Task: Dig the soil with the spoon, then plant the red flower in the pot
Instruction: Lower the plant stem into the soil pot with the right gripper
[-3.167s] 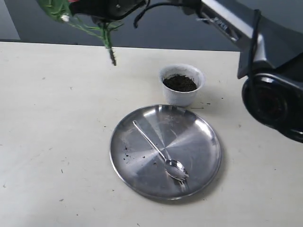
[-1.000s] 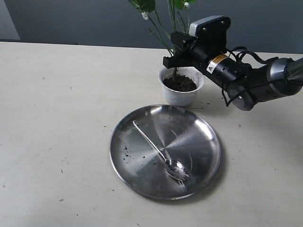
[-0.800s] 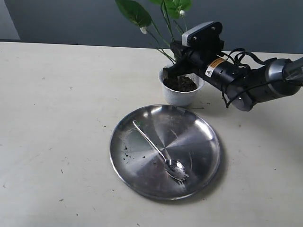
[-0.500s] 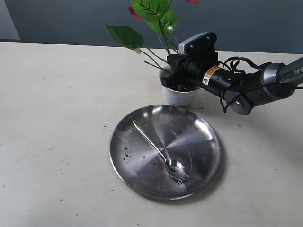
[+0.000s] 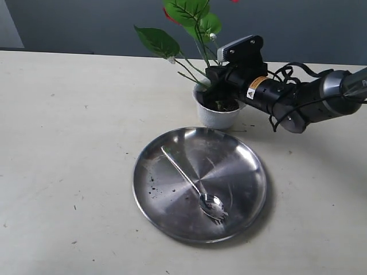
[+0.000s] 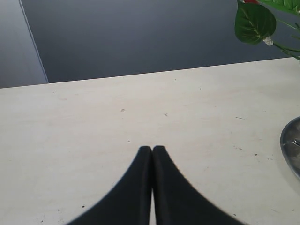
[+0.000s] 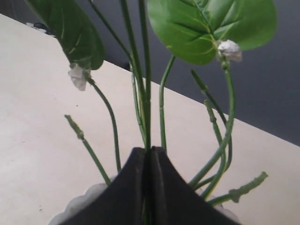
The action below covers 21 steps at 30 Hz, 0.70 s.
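The white pot (image 5: 217, 116) stands behind the steel plate, with dark soil (image 5: 222, 105) showing inside. The red flower (image 5: 186, 23) rises from the pot mouth, its stems (image 7: 146, 84) pinched in my right gripper (image 5: 214, 77), which is shut on them right above the pot rim (image 7: 77, 205). Green leaves (image 7: 211, 26) spread above the fingers. The spoon (image 5: 195, 185) lies loose on the plate, its bowl toward the near side. My left gripper (image 6: 152, 149) is shut on nothing over bare table, off to the side; it does not show in the exterior view.
The large round steel plate (image 5: 252, 166) sits in front of the pot with a few soil crumbs (image 5: 152, 182) on it. Its edge (image 6: 287, 145) shows in the left wrist view. A dark wall runs behind the table.
My right gripper has brought the flower from high at the left down into the pot. In the last half second the plant straightened slightly and the arm barely shifted.
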Tool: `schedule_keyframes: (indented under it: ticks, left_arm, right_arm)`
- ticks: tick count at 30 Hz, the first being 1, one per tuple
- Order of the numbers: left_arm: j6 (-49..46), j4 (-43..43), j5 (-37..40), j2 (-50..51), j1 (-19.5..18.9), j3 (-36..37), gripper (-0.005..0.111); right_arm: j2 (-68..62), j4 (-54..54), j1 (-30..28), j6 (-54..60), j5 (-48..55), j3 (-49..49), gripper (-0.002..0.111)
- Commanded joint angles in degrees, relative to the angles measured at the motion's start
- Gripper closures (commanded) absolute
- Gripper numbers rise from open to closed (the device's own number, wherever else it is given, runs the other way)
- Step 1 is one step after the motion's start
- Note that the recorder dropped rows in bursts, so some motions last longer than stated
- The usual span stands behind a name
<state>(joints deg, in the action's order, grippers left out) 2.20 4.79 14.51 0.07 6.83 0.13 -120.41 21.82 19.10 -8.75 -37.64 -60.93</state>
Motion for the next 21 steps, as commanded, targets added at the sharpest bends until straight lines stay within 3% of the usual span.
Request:
schedule_keyframes:
  ticks: [1,18,21]
  left_arm:
    - [0.25,0.02,-0.79,-0.07,0.31,-0.13,0.106]
    - [0.25,0.02,-0.79,-0.07,0.31,-0.13,0.106]
    - [0.25,0.02,-0.79,-0.07,0.31,-0.13,0.106]
  right_arm:
    - [1.68,-0.11,-0.31,-1.31,9.42,0.65,0.109]
    - [2.84,0.85,-0.31,-1.45,11.86,0.65,0.109]
    - [2.84,2.28,-0.31,0.71,5.94,1.4,0.109]
